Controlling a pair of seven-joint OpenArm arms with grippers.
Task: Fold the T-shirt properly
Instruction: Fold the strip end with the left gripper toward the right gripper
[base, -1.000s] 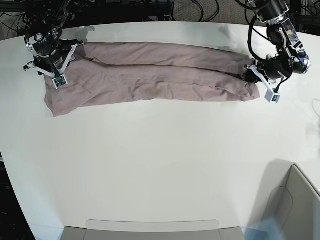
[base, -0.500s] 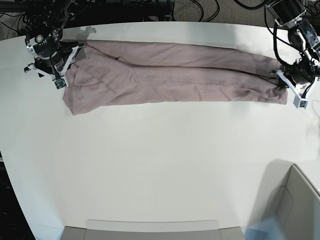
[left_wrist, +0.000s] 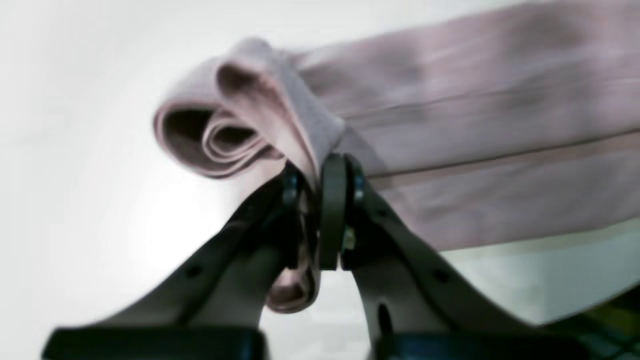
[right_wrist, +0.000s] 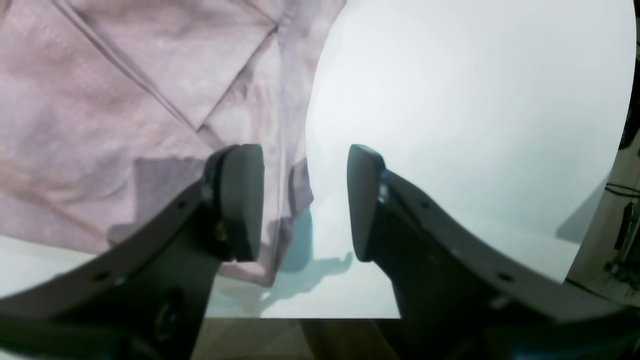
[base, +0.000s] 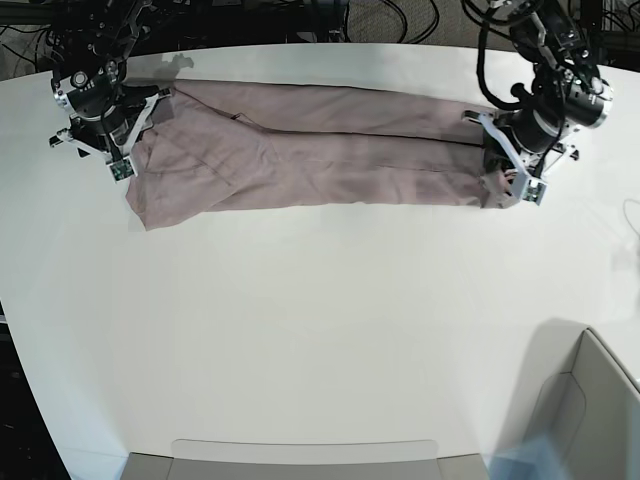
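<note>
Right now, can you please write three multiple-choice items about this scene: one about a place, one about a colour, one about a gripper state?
1. Where does the T-shirt lie on the table?
A. Along the far edge
B. In the middle
C. At the near edge

2. What colour is the T-shirt?
A. Navy blue
B. Dusty pink
C. Green

3. How is the left gripper?
A. Wide open above bare table
B. Out of every view
C. Shut on the T-shirt

Answers: 1 A, the base view shows it stretched along the far side. 2 B, all views show pink cloth. 3 C, the left wrist view shows bunched fabric pinched between its fingers.
</note>
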